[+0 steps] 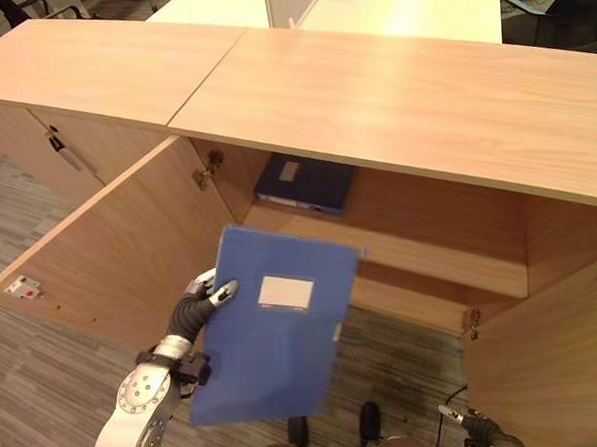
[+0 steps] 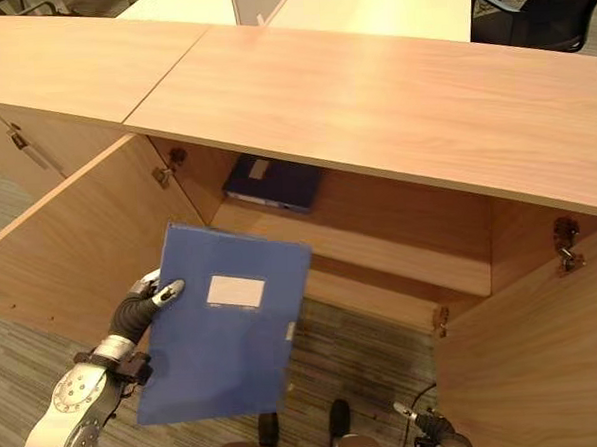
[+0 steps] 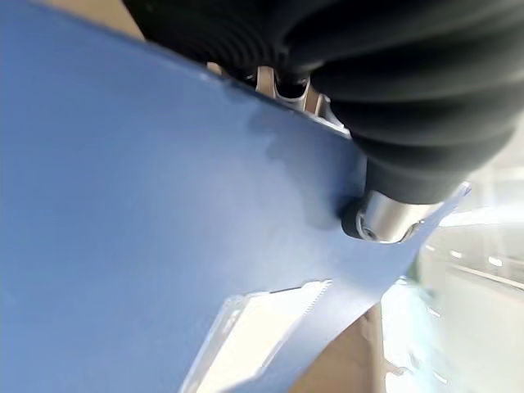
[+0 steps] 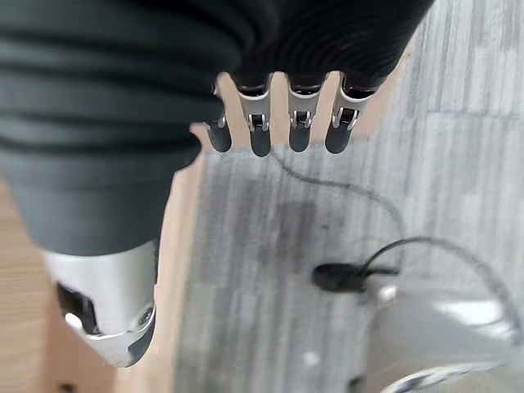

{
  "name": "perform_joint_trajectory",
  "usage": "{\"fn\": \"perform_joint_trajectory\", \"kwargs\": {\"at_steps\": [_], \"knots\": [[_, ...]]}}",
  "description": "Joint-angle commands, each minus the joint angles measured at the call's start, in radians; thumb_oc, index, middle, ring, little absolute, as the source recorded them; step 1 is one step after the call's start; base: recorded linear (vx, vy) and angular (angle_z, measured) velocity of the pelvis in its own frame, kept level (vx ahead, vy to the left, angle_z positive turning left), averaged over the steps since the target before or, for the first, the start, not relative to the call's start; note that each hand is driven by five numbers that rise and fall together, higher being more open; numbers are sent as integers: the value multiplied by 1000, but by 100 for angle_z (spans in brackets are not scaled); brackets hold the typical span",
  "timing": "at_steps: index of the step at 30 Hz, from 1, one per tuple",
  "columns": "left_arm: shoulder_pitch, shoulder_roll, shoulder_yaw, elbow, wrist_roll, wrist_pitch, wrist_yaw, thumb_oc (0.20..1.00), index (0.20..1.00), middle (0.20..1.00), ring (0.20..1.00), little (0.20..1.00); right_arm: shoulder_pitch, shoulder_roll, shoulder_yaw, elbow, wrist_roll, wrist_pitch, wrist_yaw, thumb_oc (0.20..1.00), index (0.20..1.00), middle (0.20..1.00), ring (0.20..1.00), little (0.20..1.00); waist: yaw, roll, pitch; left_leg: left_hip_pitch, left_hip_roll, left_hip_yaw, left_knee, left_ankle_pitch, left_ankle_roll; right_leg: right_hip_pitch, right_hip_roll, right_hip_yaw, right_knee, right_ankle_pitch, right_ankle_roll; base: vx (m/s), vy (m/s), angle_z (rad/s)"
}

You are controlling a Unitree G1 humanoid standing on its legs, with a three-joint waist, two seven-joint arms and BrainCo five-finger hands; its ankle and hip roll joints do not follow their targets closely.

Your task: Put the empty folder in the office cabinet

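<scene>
Fingers point(image 1: 204, 285) of left hand point(image 1: 195, 307) pinch blue folder point(image 1: 274, 335) by its edge, held tilted in front of open office cabinet point(image 1: 129, 232), w/ a dark folder point(image 1: 306, 182) lying on shelf inside; right hand point(image 4: 278, 123) low beside cabinet door, fingers straight, holding nothing.

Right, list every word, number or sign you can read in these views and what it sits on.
No text can be read.
Blue folder in the left hand: pale label, looks blank.
Dark folder on the cabinet shelf: small pale label, too small to read.
Open left cabinet door: white tag with red marks, too small to read.
</scene>
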Motion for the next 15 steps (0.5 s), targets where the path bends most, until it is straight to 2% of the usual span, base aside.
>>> {"fn": "perform_joint_trajectory", "kwargs": {"at_steps": [1,2,3,4,8,11,15], "knots": [[23,-9,59,-27,98,-56,18,200,200,200,200,200,21,-33,3,-145,83,-57,29,1000,1000,1000,1000,1000,-11,-57,-71,-40,-35,8,2,-36,-2,45,16,27,6,-92,86,-3,31,-21],[24,-10,58,-27,99,-56,18,200,200,200,200,200,25,-33,3,-150,83,-55,28,1000,1000,1000,1000,1000,-10,-57,-72,-39,-35,9,2,-37,-2,46,16,28,6,-92,86,3,45,-17],[33,-19,77,3,142,-53,26,200,200,200,200,200,66,-62,1,-304,86,-66,59,1000,1000,1000,1000,1000,-16,-59,-73,-31,-36,14,2,-44,1,49,14,35,6,-92,88,12,42,-13],[38,-24,86,12,166,-55,27,200,200,200,200,200,83,-76,-1,-373,81,-68,75,1000,1000,1000,1000,1000,-18,-60,-75,-27,-36,16,2,-47,3,51,13,37,6,-92,88,18,48,-12],[15,-40,88,52,223,-56,45,200,200,200,200,200,115,-120,10,-550,66,-72,111,1000,1000,1000,1000,1000,-22,-66,-87,-15,-37,22,2,-58,8,55,8,40,6,-94,91,9,24,-14],[-22,-49,64,65,234,-60,50,200,200,200,200,200,103,-124,45,-592,71,-73,136,1000,1000,1000,1000,1000,-22,-68,-92,-11,-39,23,2,-62,10,57,4,41,6,-93,94,0,9,-1],[-91,-55,18,65,252,-60,67,200,200,200,200,200,58,-98,127,-538,50,-64,137,1000,1000,1000,1000,1000,-17,-69,-99,-2,-41,21,2,-66,12,65,-1,40,6,-95,95,0,0,0]]}}
